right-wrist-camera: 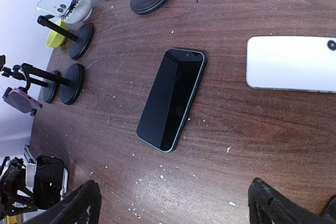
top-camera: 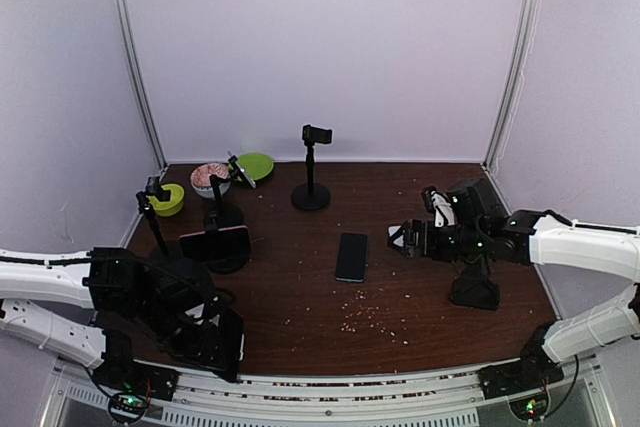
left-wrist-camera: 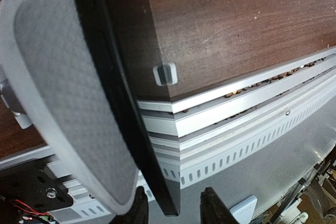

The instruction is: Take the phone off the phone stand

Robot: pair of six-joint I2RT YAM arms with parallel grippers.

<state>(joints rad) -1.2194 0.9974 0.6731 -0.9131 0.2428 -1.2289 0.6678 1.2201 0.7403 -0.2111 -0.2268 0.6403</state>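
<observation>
My left gripper [top-camera: 222, 345] is low at the table's front edge, closing on a dark phone [left-wrist-camera: 123, 93] with a grey, white-rimmed pad behind it. In the left wrist view the phone's lower end sits between my fingertips [left-wrist-camera: 138, 206], out over the metal front rail. A pink phone [top-camera: 213, 242] is still clamped in a black phone stand [top-camera: 226, 255] at the left. My right gripper [top-camera: 402, 238] is wide open and empty, hovering above the table [right-wrist-camera: 177, 209]. A black phone [top-camera: 351, 256] lies flat mid-table and also shows in the right wrist view [right-wrist-camera: 170, 99].
A white phone [right-wrist-camera: 291, 64] lies flat near the black one. An empty-clamp stand [top-camera: 311, 192] is at the back, and further stands [top-camera: 150, 209] are at the left, one holding a white phone [right-wrist-camera: 63, 3]. Green bowl [top-camera: 168, 199], white bowl [top-camera: 208, 179], green plate [top-camera: 256, 165]. Crumbs are scattered about.
</observation>
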